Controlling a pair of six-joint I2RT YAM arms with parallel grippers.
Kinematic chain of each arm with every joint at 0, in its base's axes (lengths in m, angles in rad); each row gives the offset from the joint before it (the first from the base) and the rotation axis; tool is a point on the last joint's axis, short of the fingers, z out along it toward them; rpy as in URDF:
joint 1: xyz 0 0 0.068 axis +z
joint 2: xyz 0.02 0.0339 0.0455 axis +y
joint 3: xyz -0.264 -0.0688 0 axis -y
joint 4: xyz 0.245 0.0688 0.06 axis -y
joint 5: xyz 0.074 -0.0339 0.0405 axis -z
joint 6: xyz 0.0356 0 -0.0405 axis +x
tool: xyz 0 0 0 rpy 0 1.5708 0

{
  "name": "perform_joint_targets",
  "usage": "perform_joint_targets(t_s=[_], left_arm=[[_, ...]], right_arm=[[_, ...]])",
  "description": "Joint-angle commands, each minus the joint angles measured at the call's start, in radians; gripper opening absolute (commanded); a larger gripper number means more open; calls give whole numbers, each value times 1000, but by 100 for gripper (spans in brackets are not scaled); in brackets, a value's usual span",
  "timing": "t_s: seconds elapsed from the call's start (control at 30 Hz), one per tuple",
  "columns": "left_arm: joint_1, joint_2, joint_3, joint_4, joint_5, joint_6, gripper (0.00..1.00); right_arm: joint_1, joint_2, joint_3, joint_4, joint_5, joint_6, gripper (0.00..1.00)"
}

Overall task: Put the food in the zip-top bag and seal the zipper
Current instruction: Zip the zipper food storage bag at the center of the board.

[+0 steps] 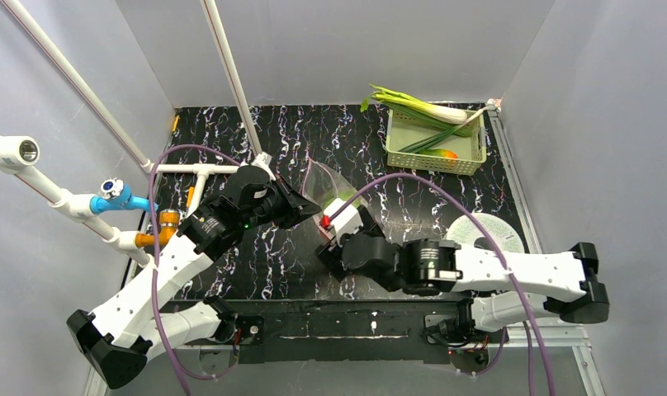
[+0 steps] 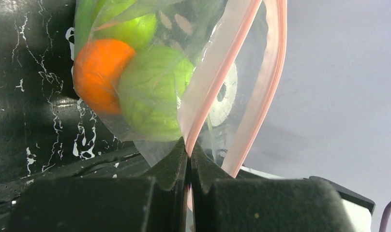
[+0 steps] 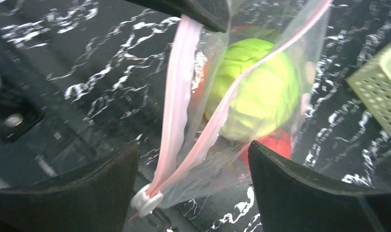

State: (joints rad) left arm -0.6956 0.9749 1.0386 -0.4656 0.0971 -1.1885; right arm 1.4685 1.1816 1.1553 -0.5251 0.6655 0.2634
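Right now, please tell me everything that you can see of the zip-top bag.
The zip-top bag is clear, thin plastic with a pink zipper and a white slider at one end. Its strips part from the slider: the mouth is open. Inside lie a green toy, an orange toy and a red toy. The left gripper pinches one strip; the open right gripper straddles the slider end, apparently without touching.

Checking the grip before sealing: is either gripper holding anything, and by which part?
The left gripper pinches the zip-top bag by its pink zipper strip. The right gripper stands open around the bag, holding nothing.
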Motion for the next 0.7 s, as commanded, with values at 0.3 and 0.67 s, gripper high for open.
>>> perform_joint_targets(t_s=[0.3,0.67], left_arm=[[2,-9,64,-102,-165,-36,0],[2,-99,123,-105,-305,282,22]], right_arm=[[76,99,66,94,500,-80,24],[-12,-180,-179,468,48,-373,1]])
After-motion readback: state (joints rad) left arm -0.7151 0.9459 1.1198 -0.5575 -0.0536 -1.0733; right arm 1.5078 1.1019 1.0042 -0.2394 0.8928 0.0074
